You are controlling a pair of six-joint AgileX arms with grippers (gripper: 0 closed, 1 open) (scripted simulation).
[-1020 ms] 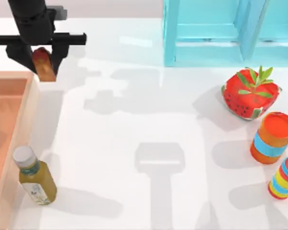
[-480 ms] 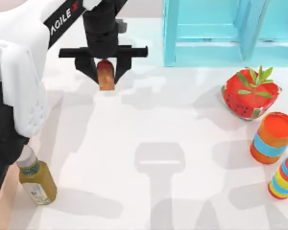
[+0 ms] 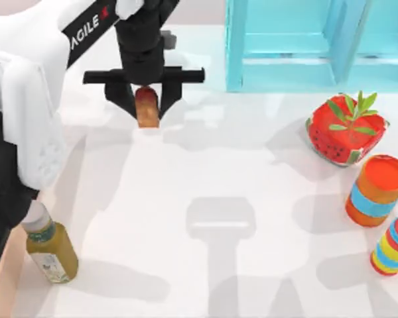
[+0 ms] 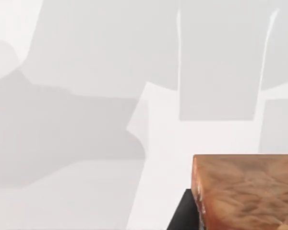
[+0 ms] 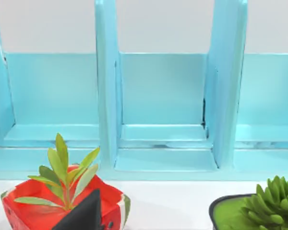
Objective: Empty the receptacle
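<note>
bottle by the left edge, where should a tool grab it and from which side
Judging by its pose, take the bottle around its amber body just below the white cap, coming from the top view's right. It stands upright, the table to its right is bare, and the left arm crowds its left. The left tool is busy holding a brown block.

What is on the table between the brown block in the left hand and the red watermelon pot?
Nothing: from the block to the pot, the top view shows bare white table with shadows.
</note>
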